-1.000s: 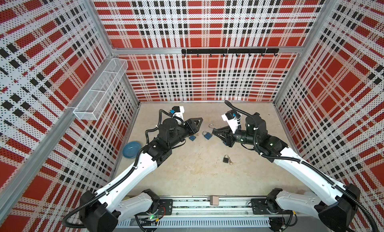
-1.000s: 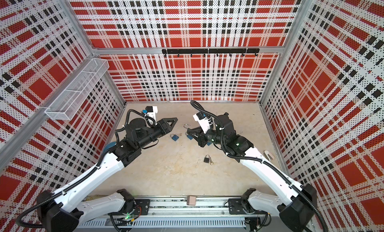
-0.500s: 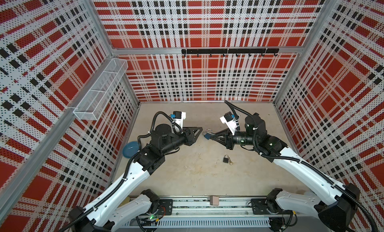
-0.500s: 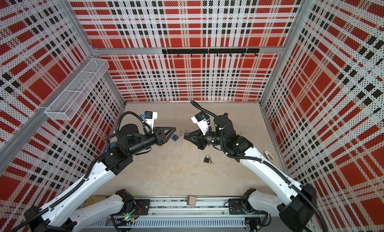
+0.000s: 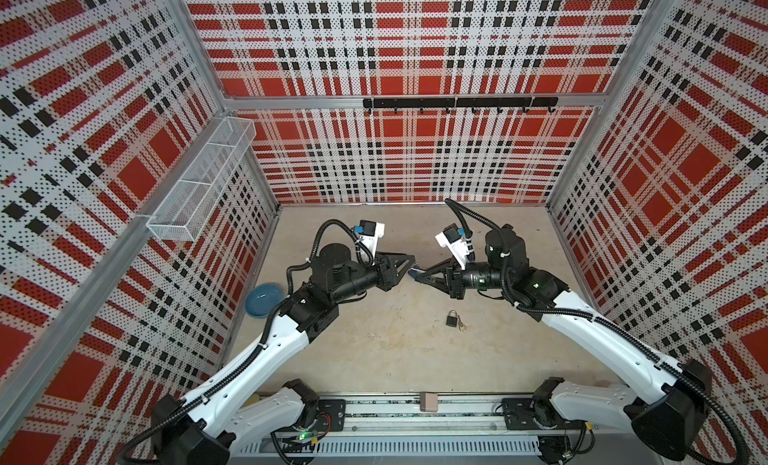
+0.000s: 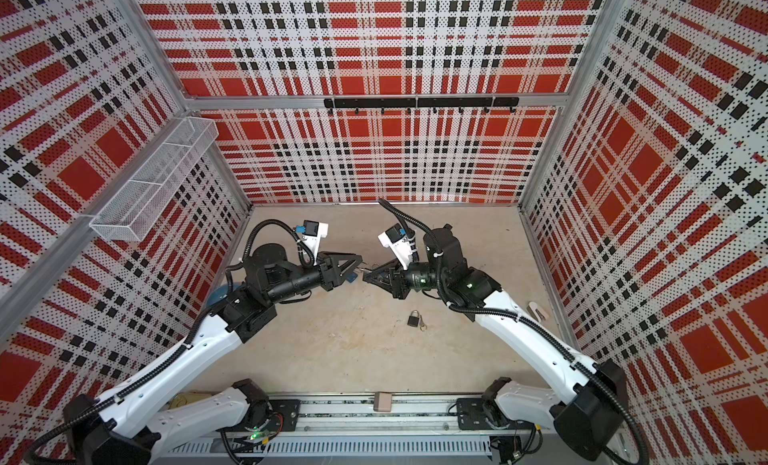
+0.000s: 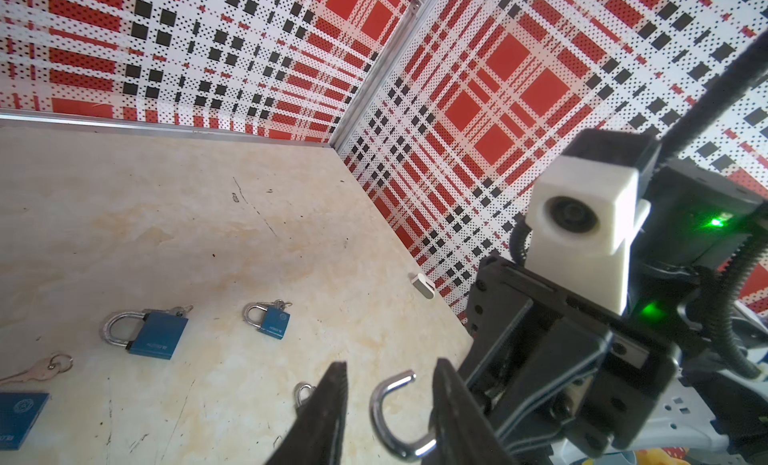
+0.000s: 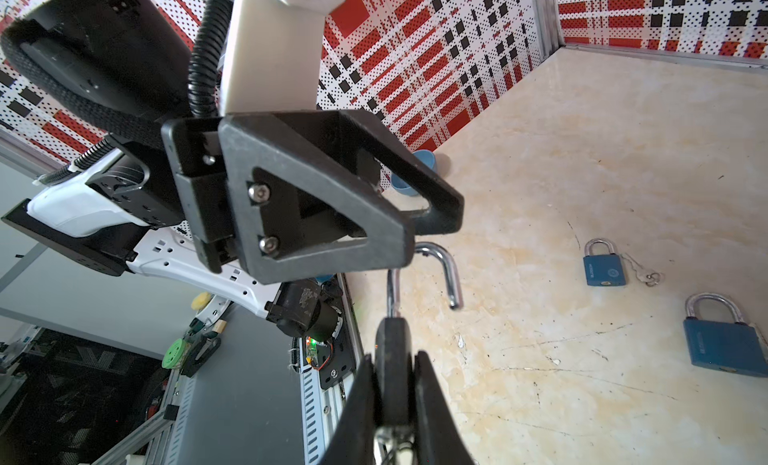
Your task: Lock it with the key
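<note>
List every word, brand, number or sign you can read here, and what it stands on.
No text is legible anywhere.
Large blue metal padlock: print line on its body, too blurred to read.
Small blue metal padlock: round emblem and print line, too small to read.
Blue square body cut off by the left wrist view: round emblem and partial print, unreadable.
Open-shackled padlock in the right tool: no print shows.

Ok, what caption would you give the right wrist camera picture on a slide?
Right gripper clamps a padlock, shackle open, facing the left gripper; two blue padlocks lie on the table.
</note>
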Controlling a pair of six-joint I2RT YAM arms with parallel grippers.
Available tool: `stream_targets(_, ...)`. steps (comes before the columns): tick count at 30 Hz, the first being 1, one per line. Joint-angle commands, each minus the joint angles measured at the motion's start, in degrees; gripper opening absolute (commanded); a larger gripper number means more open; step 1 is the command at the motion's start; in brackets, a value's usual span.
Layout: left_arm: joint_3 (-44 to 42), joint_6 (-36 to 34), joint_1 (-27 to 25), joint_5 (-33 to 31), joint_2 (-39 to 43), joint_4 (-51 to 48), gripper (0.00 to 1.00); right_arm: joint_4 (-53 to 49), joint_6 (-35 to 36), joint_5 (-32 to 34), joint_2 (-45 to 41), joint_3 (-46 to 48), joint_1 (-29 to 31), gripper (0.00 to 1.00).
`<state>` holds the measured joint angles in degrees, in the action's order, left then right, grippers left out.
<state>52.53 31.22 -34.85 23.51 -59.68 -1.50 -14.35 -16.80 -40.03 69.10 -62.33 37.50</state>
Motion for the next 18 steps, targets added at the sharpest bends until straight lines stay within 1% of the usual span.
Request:
stream_targets(1,1.56,-0.68,-0.14,2.98,-0.25,2.58,0.37,2.95,0.43,-0.37,0.15,-2.69,-0.08,0.00)
stream_targets(9,0.99,0.39,-0.13,4.84,0.79,3.70,0.37,1.44,0.89,-0.19,2.33,-4.54,-0.08,0.00)
stream_targets(18,0.43,1.42,0.38,5.58,1.29,3.70,0.36,0.27,1.01,0.54,2.60,-5.17,-0.11,0.00)
